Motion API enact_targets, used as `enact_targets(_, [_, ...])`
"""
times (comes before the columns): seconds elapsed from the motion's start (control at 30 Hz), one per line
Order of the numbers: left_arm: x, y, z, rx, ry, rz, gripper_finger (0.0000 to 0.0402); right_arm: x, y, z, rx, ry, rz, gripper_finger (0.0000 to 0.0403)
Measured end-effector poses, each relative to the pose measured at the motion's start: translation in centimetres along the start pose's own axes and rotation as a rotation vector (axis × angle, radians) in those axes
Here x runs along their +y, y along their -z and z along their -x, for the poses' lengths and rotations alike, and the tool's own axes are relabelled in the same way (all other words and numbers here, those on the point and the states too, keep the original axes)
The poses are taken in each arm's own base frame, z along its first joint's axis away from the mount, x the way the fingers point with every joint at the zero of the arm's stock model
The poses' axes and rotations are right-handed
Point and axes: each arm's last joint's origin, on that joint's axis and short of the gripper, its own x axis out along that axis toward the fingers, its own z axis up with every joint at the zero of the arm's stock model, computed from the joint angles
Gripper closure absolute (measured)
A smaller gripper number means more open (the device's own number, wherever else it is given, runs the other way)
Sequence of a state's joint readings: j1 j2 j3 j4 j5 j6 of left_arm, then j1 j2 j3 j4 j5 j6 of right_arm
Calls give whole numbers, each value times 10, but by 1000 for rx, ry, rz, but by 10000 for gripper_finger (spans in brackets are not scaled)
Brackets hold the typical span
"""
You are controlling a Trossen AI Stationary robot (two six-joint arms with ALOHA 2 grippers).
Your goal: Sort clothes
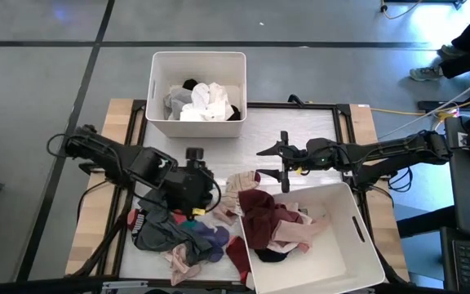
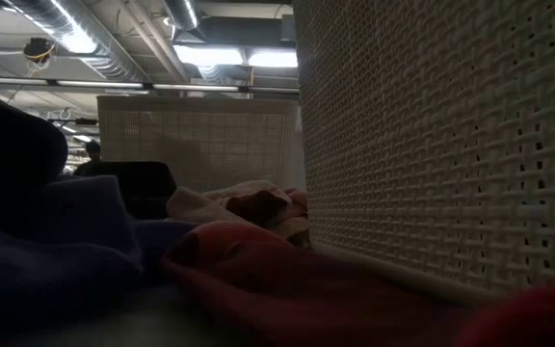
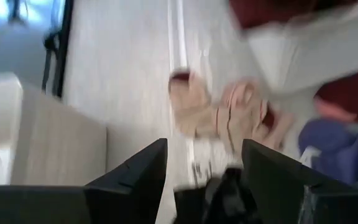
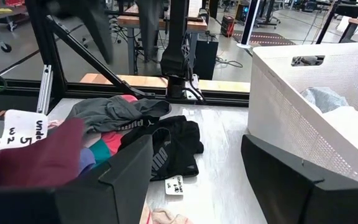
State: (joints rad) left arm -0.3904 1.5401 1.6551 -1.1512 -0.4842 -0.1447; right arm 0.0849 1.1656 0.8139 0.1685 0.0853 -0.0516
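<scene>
A pile of small clothes (image 1: 188, 238), grey, black, purple, pink and maroon, lies on the table at the near left. My left gripper (image 1: 196, 196) hangs over the pile's far edge with its fingers apart (image 3: 204, 146). A black garment with a white tag (image 4: 173, 146) shows low between the fingers (image 3: 225, 193), and a pink-beige garment (image 3: 229, 115) lies beyond it. My right gripper (image 1: 266, 162) is open and empty (image 4: 197, 149), level above mid-table, pointing toward the table's left. My left gripper is high above the black garment (image 3: 225, 193). The view is blurred, but the fingers do not touch the garment.
A white bin (image 1: 198, 61) at the far edge holds white, grey and black clothes. A second white bin (image 1: 357, 245) at the near right holds maroon and pink clothes, and a maroon piece hangs over its left rim (image 1: 243, 192). Bare tabletop (image 1: 300, 122) lies between them.
</scene>
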Motion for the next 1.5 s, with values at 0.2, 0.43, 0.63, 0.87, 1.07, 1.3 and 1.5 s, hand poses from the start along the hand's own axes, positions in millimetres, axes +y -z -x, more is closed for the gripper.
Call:
enact_targets(0.2, [-2,35,-32,125,-37,32,205,0,0,0,0,0,-2,155])
enact_targets(0.43, [4,71,-68,278,-81,113,205,0,0,0,1,0,-2,155])
enact_targets(0.63, [3,97,-97,379,25,142,205,0,1,0,5,0,-2,155])
enact_targets(0.87, [0,120,-116,423,26,132,206,0,1,0,6,0,-2,155])
enact_targets(1.07, [-7,126,-129,371,149,135,206,0,1,0,6,0,-1,155])
enact_targets(1.3, [-14,126,-138,295,281,180,206,0,1,0,7,0,-1,155])
enact_targets(1.5, [-17,133,-145,276,282,202,206,0,1,0,7,0,-1,155])
